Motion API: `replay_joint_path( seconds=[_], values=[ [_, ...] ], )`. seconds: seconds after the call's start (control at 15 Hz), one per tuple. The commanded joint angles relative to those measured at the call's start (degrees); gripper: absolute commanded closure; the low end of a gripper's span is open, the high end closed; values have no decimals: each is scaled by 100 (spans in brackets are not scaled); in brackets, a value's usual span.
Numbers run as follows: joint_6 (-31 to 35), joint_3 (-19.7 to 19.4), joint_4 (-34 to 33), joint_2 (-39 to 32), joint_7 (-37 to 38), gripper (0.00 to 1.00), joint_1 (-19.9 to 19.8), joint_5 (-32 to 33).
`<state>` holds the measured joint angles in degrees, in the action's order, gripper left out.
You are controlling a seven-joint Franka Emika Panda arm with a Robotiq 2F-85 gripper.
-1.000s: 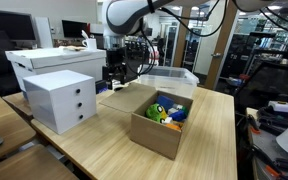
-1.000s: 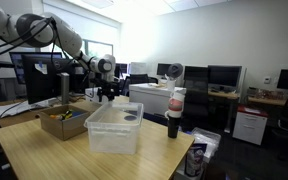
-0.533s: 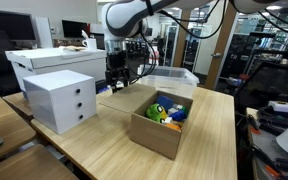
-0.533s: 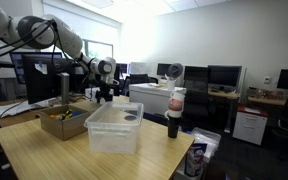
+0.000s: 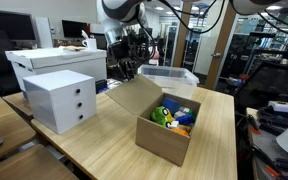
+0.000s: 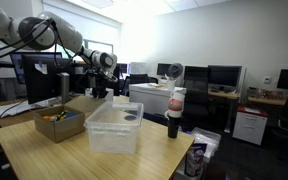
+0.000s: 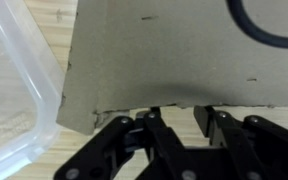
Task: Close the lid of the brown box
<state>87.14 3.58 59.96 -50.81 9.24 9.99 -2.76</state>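
Note:
The brown box (image 5: 164, 135) stands open on the wooden table, with colourful toys (image 5: 174, 113) inside. It also shows in an exterior view as a brown box (image 6: 59, 122). Its lid (image 5: 134, 95) rises at a slant from the box's far edge. My gripper (image 5: 124, 70) hangs just above the lid's raised edge. In the wrist view the lid (image 7: 164, 50) fills the top, and my gripper (image 7: 176, 115) meets its lower edge. The jaws stand partly closed, with bare table between them and nothing pinched.
A white drawer unit (image 5: 62, 98) sits beside the box, with a large white carton (image 5: 54, 60) behind it. A clear plastic bin (image 5: 166, 75) stands right behind the lid and also shows in another exterior view (image 6: 114, 128). A bottle (image 6: 174, 110) stands near the table edge.
The lid, lying flat outward a second ago, has swung up to a slant. The gripper has risen with it, its jaws have narrowed, and the box has shifted slightly.

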Motion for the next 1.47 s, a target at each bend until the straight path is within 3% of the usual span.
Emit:
replay_joint_path(
  seconds=[0.0, 0.27, 0.8, 1.4],
  values=[
    [-690, 19, -519, -76, 215, 88, 26, -104],
    [-911, -20, -472, 141, 383, 99, -20, -98],
    [-891, 2, 177, 619, 1253, 97, -118, -480],
    [-539, -49, 1905, 1947, 1353, 97, -22, -708]
  ],
)
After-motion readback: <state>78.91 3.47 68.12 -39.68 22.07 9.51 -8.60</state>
